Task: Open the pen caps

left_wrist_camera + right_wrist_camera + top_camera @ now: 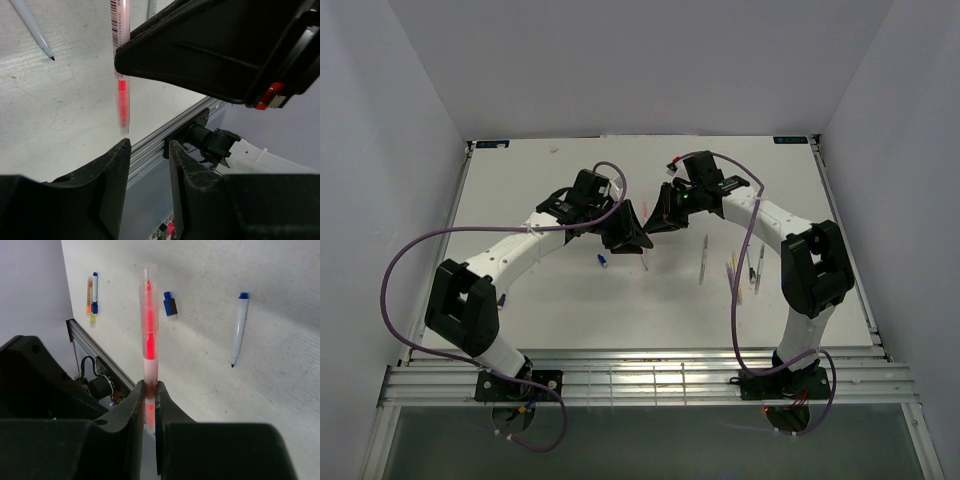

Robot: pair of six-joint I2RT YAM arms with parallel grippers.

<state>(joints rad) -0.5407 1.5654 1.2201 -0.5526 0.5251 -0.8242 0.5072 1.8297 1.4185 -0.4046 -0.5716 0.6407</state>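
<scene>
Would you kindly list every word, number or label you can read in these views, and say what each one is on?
No text here is legible.
Barcode with tiny print, on the red pen: blurred, cannot be read.
Blue label at the far right edge of the table: too small to read.
</scene>
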